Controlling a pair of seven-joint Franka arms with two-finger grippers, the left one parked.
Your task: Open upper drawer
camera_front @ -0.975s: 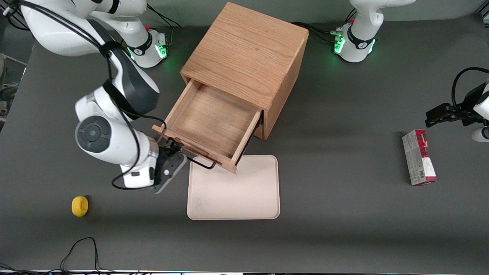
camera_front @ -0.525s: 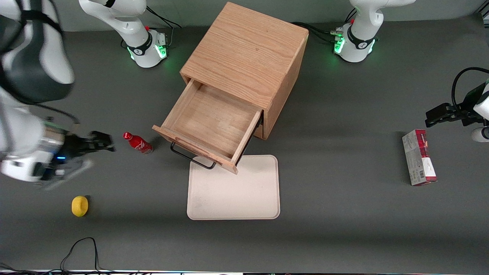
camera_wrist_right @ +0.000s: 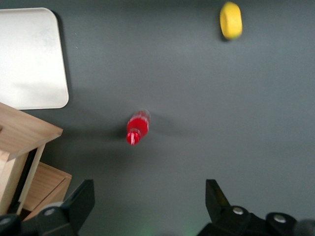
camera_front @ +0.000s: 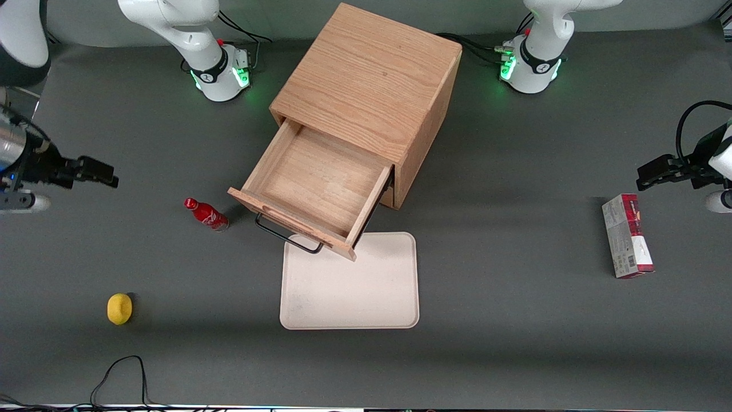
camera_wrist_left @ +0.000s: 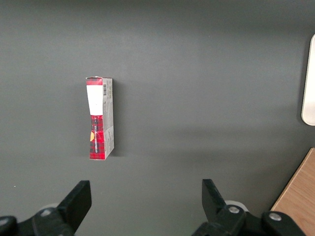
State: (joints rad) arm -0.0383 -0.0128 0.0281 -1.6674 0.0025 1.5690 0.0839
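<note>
The upper drawer [camera_front: 320, 186] of the oak cabinet [camera_front: 369, 80] stands pulled far out, its inside bare, its thin black bar handle [camera_front: 287, 236] over the tray's edge. The drawer front also shows in the right wrist view [camera_wrist_right: 27, 135]. My right gripper [camera_front: 97, 173] is open and empty, held well away from the drawer at the working arm's end of the table. In the right wrist view its fingers [camera_wrist_right: 81, 201] stand wide apart above the bare grey table.
A small red bottle [camera_front: 207, 214] stands beside the drawer front, between it and my gripper; it also shows in the right wrist view [camera_wrist_right: 136, 129]. A yellow oval object [camera_front: 119, 308] lies nearer the front camera. A beige tray [camera_front: 351, 286] lies in front of the cabinet. A red box [camera_front: 627, 235] lies toward the parked arm's end.
My right gripper has let go of the drawer handle and drawn far away toward the working arm's end of the table, uncovering the red bottle. The drawer has stayed open.
</note>
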